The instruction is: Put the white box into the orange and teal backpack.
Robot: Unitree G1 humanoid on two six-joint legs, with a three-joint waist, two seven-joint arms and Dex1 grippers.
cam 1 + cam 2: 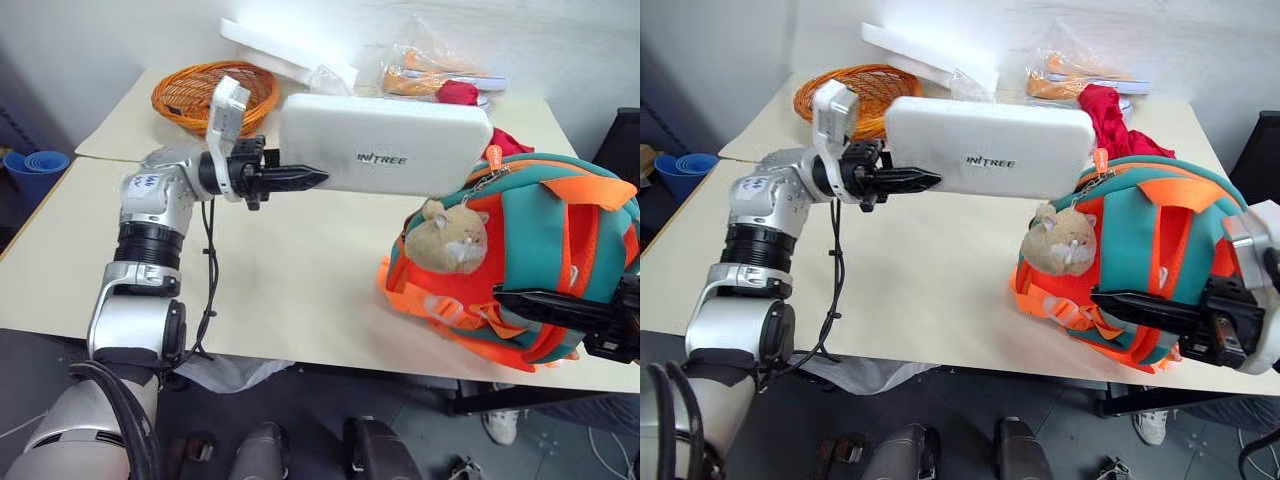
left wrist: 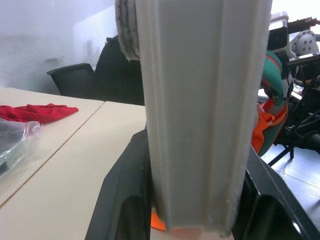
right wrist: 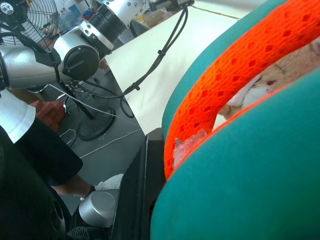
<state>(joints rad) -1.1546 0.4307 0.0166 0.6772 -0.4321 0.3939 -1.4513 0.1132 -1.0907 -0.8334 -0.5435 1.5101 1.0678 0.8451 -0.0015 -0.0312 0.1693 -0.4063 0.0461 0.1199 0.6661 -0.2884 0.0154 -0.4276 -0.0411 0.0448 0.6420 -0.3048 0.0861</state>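
My left gripper (image 1: 318,178) is shut on the left end of the white box (image 1: 385,143), a flat white case with dark lettering, held level in the air above the table. The box's right end reaches the top of the orange and teal backpack (image 1: 545,240), by its zip. In the left wrist view the box (image 2: 200,110) stands edge-on between the black fingers (image 2: 125,200). The backpack stands at the table's right front with a beige plush toy (image 1: 447,238) on it. My right gripper (image 1: 1098,298) is shut on the backpack's orange mesh edge (image 3: 240,75) low on its front side.
A woven orange basket (image 1: 213,92) sits at the back left of the beige table (image 1: 300,290), with a white foam slab (image 1: 285,50) behind it. Plastic bags (image 1: 440,70) and a red cloth (image 1: 1110,110) lie at the back right. A person's leg (image 3: 47,112) shows beside the table.
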